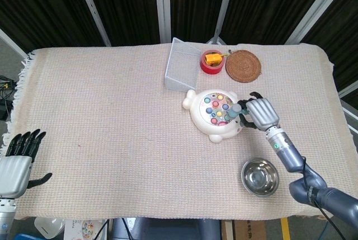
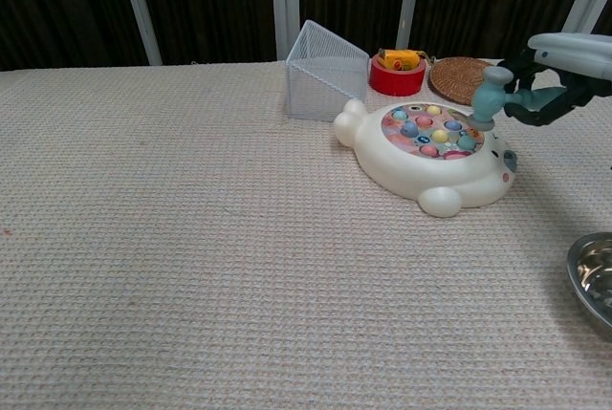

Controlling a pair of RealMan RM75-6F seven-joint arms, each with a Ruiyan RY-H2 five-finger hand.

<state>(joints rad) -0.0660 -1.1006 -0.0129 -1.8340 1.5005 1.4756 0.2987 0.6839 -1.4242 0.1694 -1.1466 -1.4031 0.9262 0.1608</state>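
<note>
Left hand (image 1: pixel 14 164) sits at the near left corner of the table, over the left edge of the woven cloth (image 1: pixel 100 111), fingers spread, holding nothing; seen in head view only. Wire basket (image 1: pixel 179 64) lies tipped on its side near the far middle of the cloth. Just right of it: red tape roll (image 1: pixel 211 62) with a small yellow item in its core, then round wicker coaster (image 1: pixel 243 65), close beside the roll; can't tell if they touch.

White seal-shaped toy game (image 1: pixel 216 115) sits in front of the basket, its tail right by it, round top face covered in coloured pegs. Right hand (image 1: pixel 261 113) is at the toy's right edge, fingers curled around the handle of a small teal toy mallet (image 2: pixel 488 95). Mallet head hangs above the right side of the peg field; chest view shows it just over the pegs, contact unclear. Mallet head points left, toward the toy's centre, with the right arm running back to the near right corner.

Steel bowl (image 1: pixel 260 177) stands on the cloth near the front edge, in front of the right hand and well apart from the toy, just left of the forearm in head view.
</note>
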